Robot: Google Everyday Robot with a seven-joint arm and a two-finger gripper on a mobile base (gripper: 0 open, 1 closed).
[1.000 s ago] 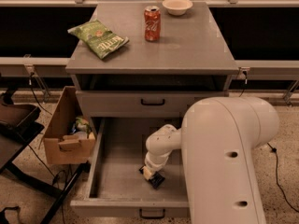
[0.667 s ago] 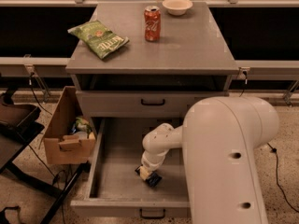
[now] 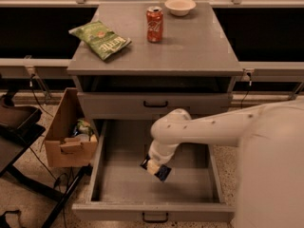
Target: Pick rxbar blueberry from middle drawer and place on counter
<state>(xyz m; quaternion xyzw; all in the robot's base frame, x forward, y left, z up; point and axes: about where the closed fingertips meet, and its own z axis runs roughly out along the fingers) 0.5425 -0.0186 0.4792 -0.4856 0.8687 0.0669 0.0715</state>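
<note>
Bar [image 3: 163, 173]: small flat snack in a glossy dark-blue wrapper, so prob. light, a bit bendy, w/ slick foil. It could be crushed if squeezed hard but wasn't otherwise fragile. Best hold looked to be across the narrow width near mid-length, pads on the flat faces, so it couldn't swivel or slip out. It was inside the drawer [image 3: 97, 170], approx. over mid-floor, tilted w/ its right end lower. It seemed clear of the drawer floor rather than lying on it, though the gap couldn't be told for sure.

Claw [image 3: 153, 166] was also over the drawer's middle, pointing down and clenched on the bar toward its upper-left end. It was open no wider than the bar is thick and touched nothing else. The hold was off-centre, so the free end might droop or twist in transit.

Arm [image 3: 204, 127] reached in over the drawer's right wall. Counter [image 3: 204, 46] sat above the drawer, w/ a shut drawer front [image 3: 114, 106] btwn them. It carried a bag [image 3: 100, 39], can [image 3: 154, 24] and bowl [image 3: 180, 6]. The part above the drawer's right half looked a fair drop spot.
</note>
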